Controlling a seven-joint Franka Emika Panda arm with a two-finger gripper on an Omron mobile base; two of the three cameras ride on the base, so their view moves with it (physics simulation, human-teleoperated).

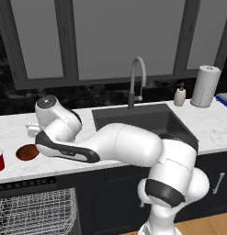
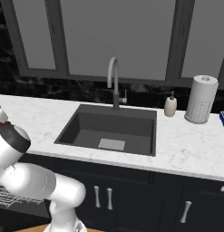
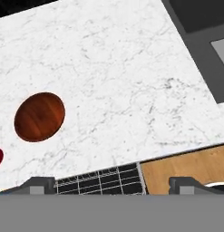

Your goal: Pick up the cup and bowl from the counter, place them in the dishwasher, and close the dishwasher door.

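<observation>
The claw (image 3: 111,183) stands wide apart, empty, above the tabletop (image 3: 113,77). The bowl (image 3: 39,116) looks light, stiff, glossy-slippery; pinch its rim.

Looked all over and there's no readable text anywhere, honestly. The soap bottle (image 2: 170,106) is blank with no label, the paper towel roll (image 2: 202,99) is plain white, and the blue thing at the far right edge (image 1: 224,98) shows no lettering. No brand, number or sign on the dishwasher (image 1: 27,187) front strip either.
</observation>
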